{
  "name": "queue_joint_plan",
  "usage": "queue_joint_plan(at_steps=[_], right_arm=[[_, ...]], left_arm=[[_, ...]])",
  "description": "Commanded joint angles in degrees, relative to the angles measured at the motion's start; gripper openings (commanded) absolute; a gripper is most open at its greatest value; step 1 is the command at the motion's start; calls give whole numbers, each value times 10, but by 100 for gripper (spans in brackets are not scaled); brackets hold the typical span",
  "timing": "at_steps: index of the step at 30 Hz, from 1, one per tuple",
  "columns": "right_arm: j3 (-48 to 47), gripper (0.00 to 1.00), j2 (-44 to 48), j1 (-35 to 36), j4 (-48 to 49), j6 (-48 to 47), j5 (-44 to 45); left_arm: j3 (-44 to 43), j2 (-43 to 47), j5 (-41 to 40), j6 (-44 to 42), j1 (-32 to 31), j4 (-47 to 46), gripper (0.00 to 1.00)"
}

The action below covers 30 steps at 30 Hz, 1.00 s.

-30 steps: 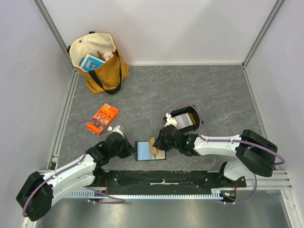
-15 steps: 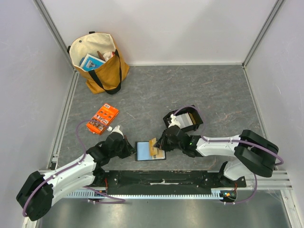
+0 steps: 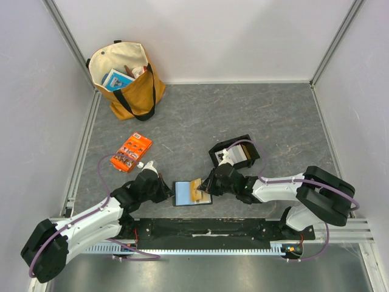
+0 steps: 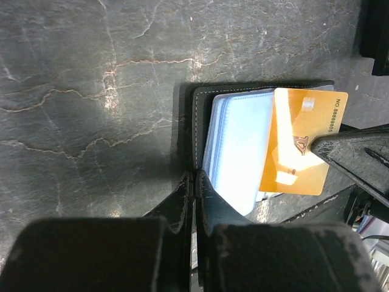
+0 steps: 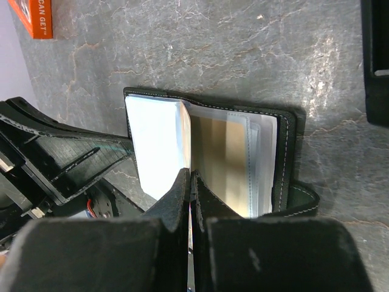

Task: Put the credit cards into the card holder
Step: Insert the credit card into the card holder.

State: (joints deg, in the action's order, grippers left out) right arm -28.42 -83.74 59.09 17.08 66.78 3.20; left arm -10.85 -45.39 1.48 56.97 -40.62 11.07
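The right gripper (image 3: 205, 185), clamping the orange credit card (image 4: 301, 143), has edged it over the card holder (image 4: 202, 115) that the left gripper (image 4: 194, 180) pinches.

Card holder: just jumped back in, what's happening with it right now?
The card holder lies open on the table. The left gripper is shut on its left edge, apparently steadying it. The right gripper is shut on an orange credit card, which lies across the holder's blue-edged slots and is not yet fully tucked in. More cards sit in the black tray beyond the right gripper.
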Motion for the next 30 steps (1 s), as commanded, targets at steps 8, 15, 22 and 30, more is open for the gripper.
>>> queue_joint_plan(at_steps=[8,15,22,30], right_arm=[[26,0,-38,8,63,42,-44],[32,0,-26,22,35,51,-39],[10,0,-47,22,8,39,-58],[-8,0,-93,21,63,36,-60]], left_arm=[[-4,6,-12,-4,-2,9,2],[-4,14,-31,2,-2,18,2],[-7,9,-34,0,-2,20,2],[-4,-2,-24,-2,-2,4,2]])
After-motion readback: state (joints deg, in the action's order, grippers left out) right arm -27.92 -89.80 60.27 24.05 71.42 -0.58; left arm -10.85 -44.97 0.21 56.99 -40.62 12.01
